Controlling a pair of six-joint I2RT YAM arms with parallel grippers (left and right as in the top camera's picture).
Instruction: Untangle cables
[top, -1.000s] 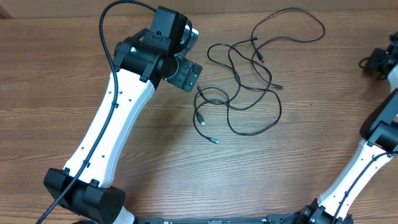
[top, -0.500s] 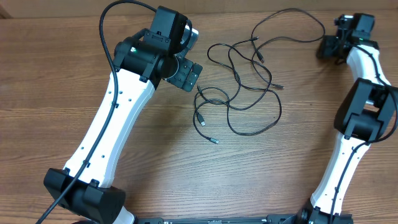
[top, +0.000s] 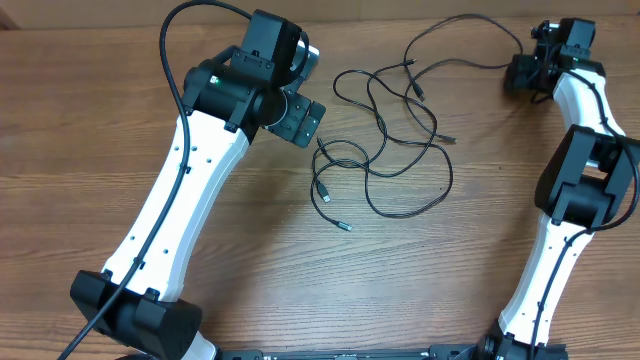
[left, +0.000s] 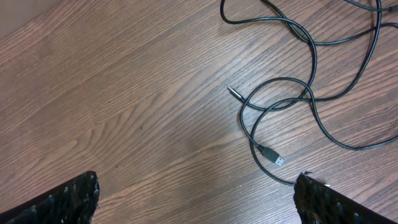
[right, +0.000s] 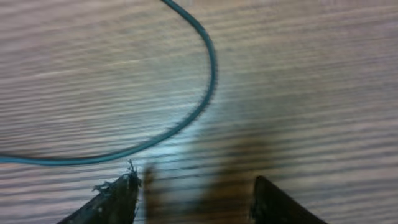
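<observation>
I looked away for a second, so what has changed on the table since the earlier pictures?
The right pincer swung in from the right edge of the overhead view to the outer loop of the thin black cables; it is open and gripping nothing. The open left pincer and the cables stayed put.

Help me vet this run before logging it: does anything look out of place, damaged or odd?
Only the thin black cables stand out: they lie in crossing, overlapping loops on the wooden table, plainly tangled. In the right wrist view, one fingertip of the right gripper has a ragged, frayed-looking edge. Nothing looks spilled or broken.
</observation>
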